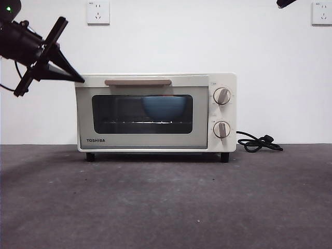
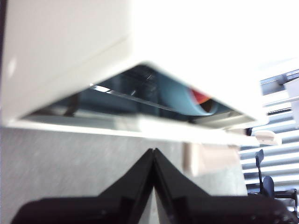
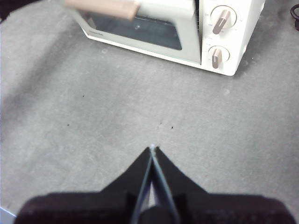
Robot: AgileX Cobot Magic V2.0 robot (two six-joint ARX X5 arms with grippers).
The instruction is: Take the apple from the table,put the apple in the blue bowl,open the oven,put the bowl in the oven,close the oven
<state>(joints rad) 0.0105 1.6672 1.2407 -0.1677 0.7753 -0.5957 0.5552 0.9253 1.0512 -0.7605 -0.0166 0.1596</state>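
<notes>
The cream oven (image 1: 155, 111) stands at the back of the table (image 1: 166, 202) with its glass door slightly open. Through the glass the blue bowl (image 1: 165, 106) sits on the rack. The left wrist view looks through the door and shows the blue bowl (image 2: 175, 95) with the red apple (image 2: 202, 97) inside it. My left gripper (image 1: 78, 79) is shut and empty, its tip at the oven's upper left corner, left of the beige handle (image 1: 138, 82). My right gripper (image 3: 153, 148) is shut, empty, high above the table in front of the oven (image 3: 187, 28).
Two knobs (image 1: 222, 96) sit on the oven's right panel. A black cord (image 1: 259, 142) lies coiled on the table to the oven's right. White wall sockets (image 1: 98, 12) are on the wall behind.
</notes>
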